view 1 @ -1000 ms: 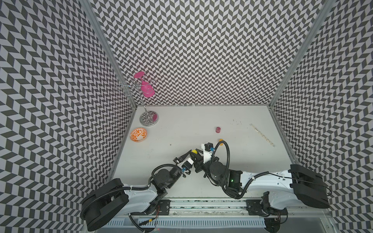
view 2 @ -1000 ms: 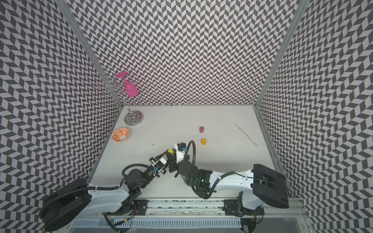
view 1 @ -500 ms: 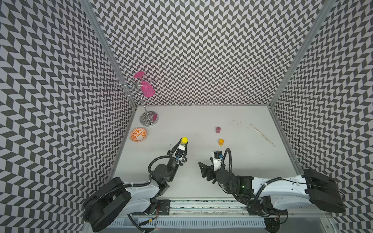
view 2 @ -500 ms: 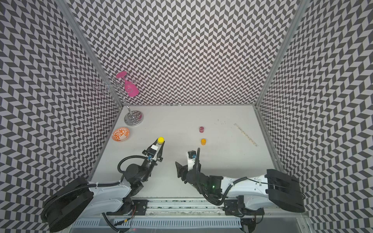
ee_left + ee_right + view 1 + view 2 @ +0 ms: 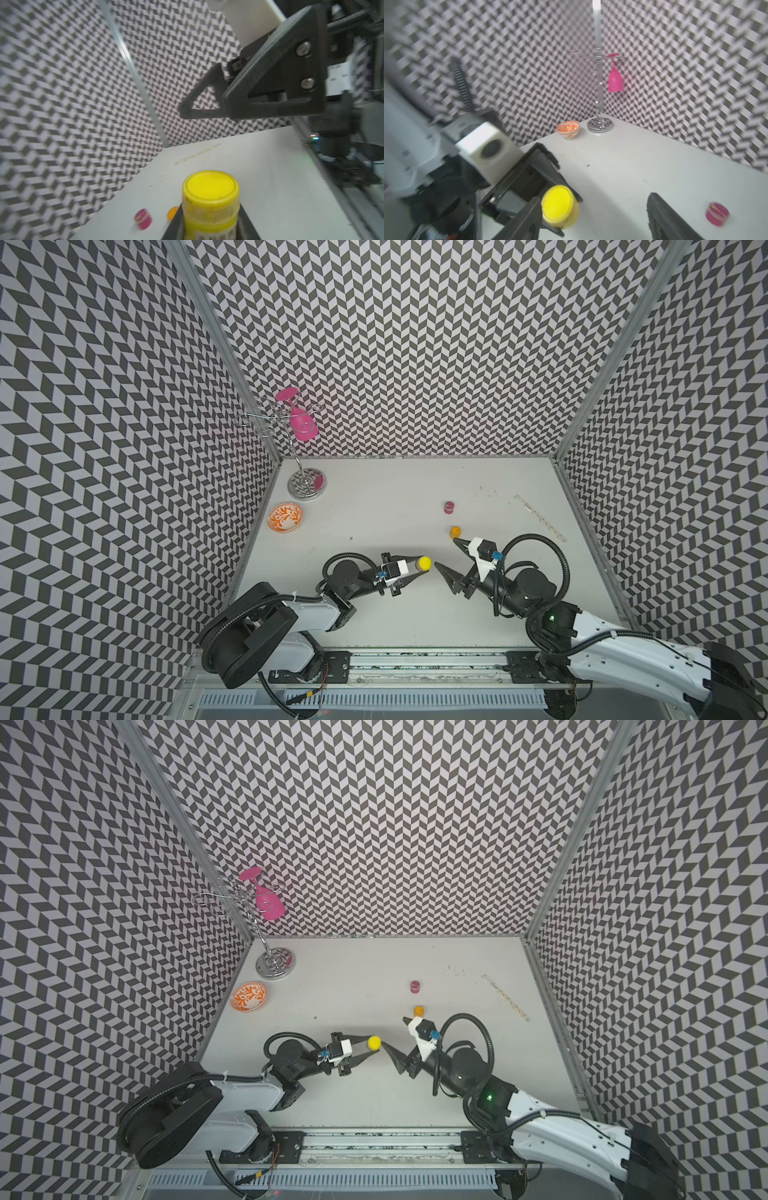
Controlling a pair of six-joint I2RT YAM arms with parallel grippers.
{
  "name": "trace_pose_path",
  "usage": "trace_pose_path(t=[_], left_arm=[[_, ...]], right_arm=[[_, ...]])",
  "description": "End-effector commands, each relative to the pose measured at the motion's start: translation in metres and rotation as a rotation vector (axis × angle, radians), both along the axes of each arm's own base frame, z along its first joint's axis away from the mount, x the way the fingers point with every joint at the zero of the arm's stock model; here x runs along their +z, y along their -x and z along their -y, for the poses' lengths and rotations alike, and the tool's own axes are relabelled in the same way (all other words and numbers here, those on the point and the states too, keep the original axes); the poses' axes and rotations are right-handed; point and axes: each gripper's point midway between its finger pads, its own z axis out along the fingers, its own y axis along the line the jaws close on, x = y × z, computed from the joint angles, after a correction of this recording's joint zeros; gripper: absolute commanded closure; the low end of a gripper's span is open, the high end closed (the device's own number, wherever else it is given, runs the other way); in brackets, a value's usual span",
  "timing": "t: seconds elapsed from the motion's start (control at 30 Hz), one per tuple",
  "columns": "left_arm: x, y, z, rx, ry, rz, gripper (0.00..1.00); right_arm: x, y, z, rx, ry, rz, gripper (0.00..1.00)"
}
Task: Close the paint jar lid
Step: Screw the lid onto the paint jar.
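Paint jar (image 5: 424,562), a small round one with a smooth yellow lid (image 5: 211,185), sits clenched in my left hand (image 5: 418,568) near the front middle of the counter (image 5: 395,497). Its base is well clear of the surface. My left arm is held high over the counter and points across toward my other arm, its two black fingers pressing the jar's sides below the lid. The lid sits flat on top of the jar; whether it is tight I cannot tell. The jar's wall is cloudy plastic smeared with yellow, a label runs round its lower part, and the lid hides what is inside. My right arm reaches in high from the near right corner. My right hand (image 5: 444,551) is released, holding nothing, and its black triangular fingers (image 5: 270,83), matte plastic with two screws, stand wide apart. One fingertip is just beside the jar, and the other is high above a small orange pot (image 5: 455,531). A small magenta pot (image 5: 449,507) stands farther back, and a thin pale stick (image 5: 539,517) lies toward the right edge. At the far left corner stand an orange-patterned bowl (image 5: 284,517) and a chrome wire rack (image 5: 306,485), with a pink stemmed glass (image 5: 303,427) hanging upside down from it.
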Motion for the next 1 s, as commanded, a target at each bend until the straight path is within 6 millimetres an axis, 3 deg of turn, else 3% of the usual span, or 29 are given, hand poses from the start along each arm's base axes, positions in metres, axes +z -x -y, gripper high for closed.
trace_pose_path(t=[0.0,0.17,0.37,0.83,0.97], left_arm=[[0.008,0.050,0.005,-0.361,-0.005,0.001,0.74],[0.005,0.051,0.007,-0.393,-0.010,-0.018,0.74],[0.005,0.048,0.008,-0.374,-0.012,-0.017,0.74],[0.006,0.043,0.009,-0.341,-0.013,-0.022,0.74],[0.006,0.042,0.009,-0.334,-0.013,-0.023,0.74]], right_arm=[[0.005,0.049,-0.022,0.318,0.110,0.201,0.26],[0.001,0.054,-0.029,0.372,0.146,0.205,0.28],[-0.013,0.051,-0.038,0.397,0.204,0.166,0.39],[-0.017,0.052,-0.035,0.391,0.197,0.156,0.48],[-0.017,0.051,-0.037,0.390,0.194,0.152,0.62]])
